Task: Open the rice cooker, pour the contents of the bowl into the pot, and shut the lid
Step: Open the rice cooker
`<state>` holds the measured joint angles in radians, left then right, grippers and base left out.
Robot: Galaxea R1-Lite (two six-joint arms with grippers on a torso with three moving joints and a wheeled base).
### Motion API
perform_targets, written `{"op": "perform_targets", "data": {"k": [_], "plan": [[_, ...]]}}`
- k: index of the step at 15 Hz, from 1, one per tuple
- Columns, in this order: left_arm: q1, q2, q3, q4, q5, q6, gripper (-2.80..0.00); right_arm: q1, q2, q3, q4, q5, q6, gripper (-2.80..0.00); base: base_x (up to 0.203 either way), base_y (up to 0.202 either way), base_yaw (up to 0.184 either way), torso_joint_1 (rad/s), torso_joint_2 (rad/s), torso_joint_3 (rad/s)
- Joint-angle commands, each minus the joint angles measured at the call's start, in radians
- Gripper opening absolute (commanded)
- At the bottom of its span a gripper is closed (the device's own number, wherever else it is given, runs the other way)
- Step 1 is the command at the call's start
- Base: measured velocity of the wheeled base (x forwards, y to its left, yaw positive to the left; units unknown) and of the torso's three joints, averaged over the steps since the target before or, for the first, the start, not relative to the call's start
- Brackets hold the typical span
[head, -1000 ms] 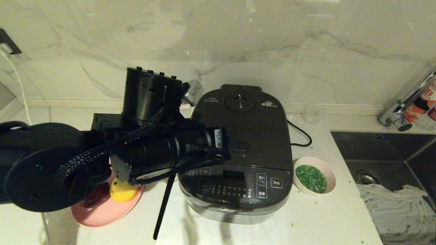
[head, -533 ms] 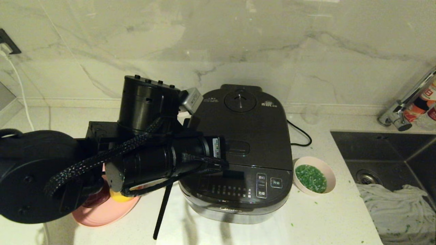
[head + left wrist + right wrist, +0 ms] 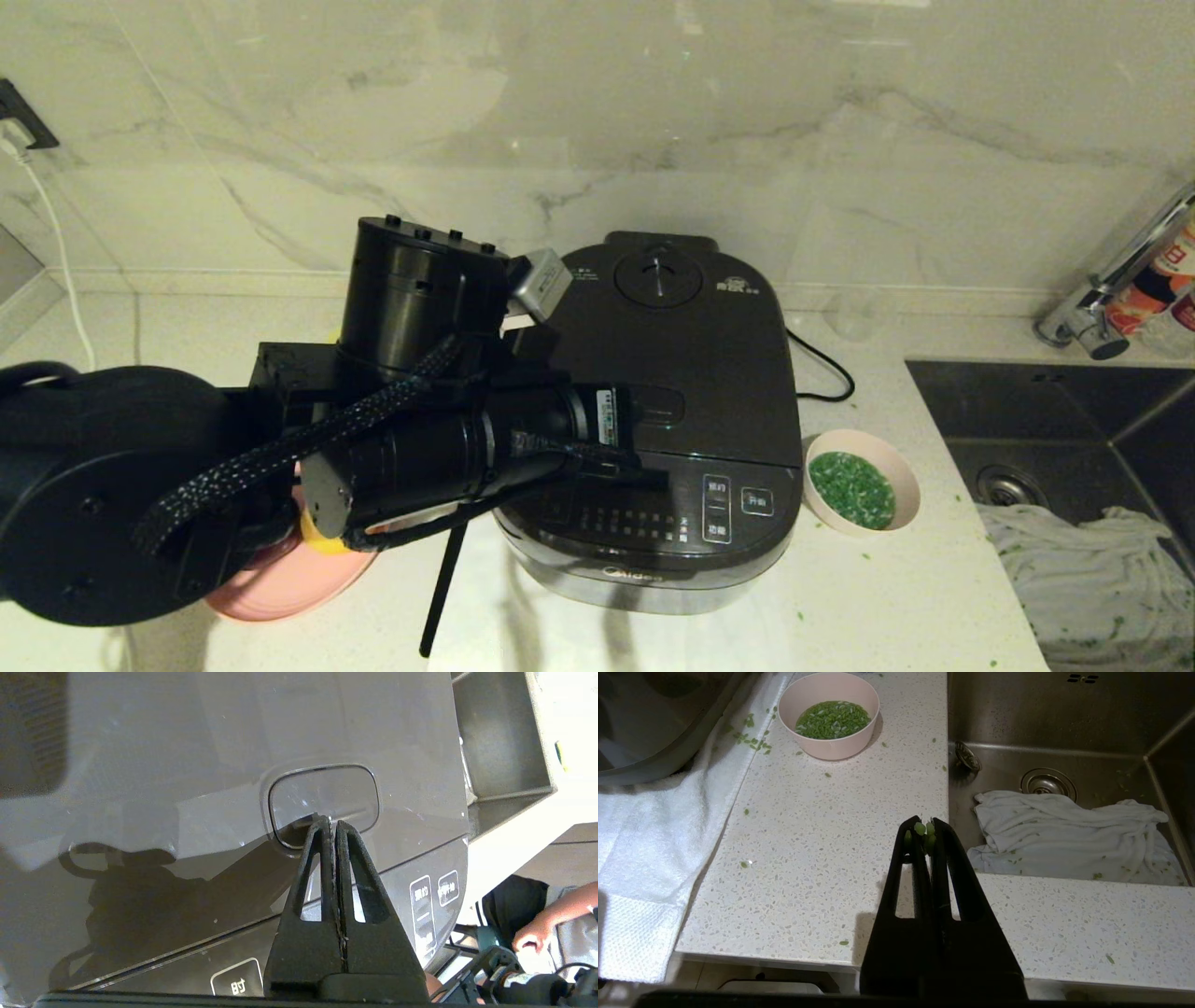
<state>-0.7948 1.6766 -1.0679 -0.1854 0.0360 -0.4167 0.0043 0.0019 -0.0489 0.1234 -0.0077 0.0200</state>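
Observation:
The dark rice cooker (image 3: pixel 691 523) stands mid-counter with its lid (image 3: pixel 709 355) down; the pot is hidden under it. My left gripper (image 3: pixel 330 822) is shut and empty. Its tips rest on the near edge of the oblong release button (image 3: pixel 327 793). In the head view the left arm (image 3: pixel 448 448) reaches over the cooker's left front. The pink bowl (image 3: pixel 901 467) with the green contents (image 3: pixel 851 490) sits right of the cooker. The bowl (image 3: pixel 829 742) lies well ahead of my right gripper (image 3: pixel 926 828). That gripper is shut over the counter's front edge, with a few green bits stuck at its tips.
A steel sink (image 3: pixel 1055 401) with a crumpled white cloth (image 3: pixel 1069 830) lies to the right, under a faucet (image 3: pixel 1111 280). A white towel (image 3: pixel 654 835) lies under the cooker. A pink plate (image 3: pixel 280 583) with a yellow thing (image 3: pixel 322 539) sits left of it. Green bits are scattered on the counter.
The left arm dipped leftward, then swung back right and forward, so its wrist now sits further over the cooker's front. The cooker, lid and bowl have not moved.

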Motion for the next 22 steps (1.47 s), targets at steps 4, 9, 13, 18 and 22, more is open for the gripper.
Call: {"op": "perform_targets", "data": {"k": [4, 9, 13, 18, 22], "plan": [[-0.003, 0.02, 0.016, -0.005, 0.009, -0.005, -2.8, 0.0, 0.0, 0.0, 0.001, 0.0, 0.0, -2.8, 0.0, 0.0, 0.0, 0.0, 0.0, 0.0], [0.01, 0.043, 0.006, -0.054, 0.019, -0.004, -2.8, 0.0, 0.0, 0.0, 0.001, 0.0, 0.0, -2.8, 0.0, 0.0, 0.0, 0.0, 0.0, 0.0], [0.014, 0.083, 0.004, -0.073, 0.08, 0.008, -2.8, 0.0, 0.0, 0.0, 0.001, 0.0, 0.0, -2.8, 0.0, 0.0, 0.0, 0.0, 0.0, 0.0], [0.02, 0.004, -0.025, -0.105, 0.077, 0.002, -2.8, 0.0, 0.0, 0.0, 0.001, 0.0, 0.0, -2.8, 0.0, 0.0, 0.0, 0.0, 0.0, 0.0], [0.017, -0.115, -0.112, -0.015, 0.069, 0.0, -2.8, 0.0, 0.0, 0.0, 0.001, 0.0, 0.0, -2.8, 0.0, 0.0, 0.0, 0.0, 0.0, 0.0]]}}
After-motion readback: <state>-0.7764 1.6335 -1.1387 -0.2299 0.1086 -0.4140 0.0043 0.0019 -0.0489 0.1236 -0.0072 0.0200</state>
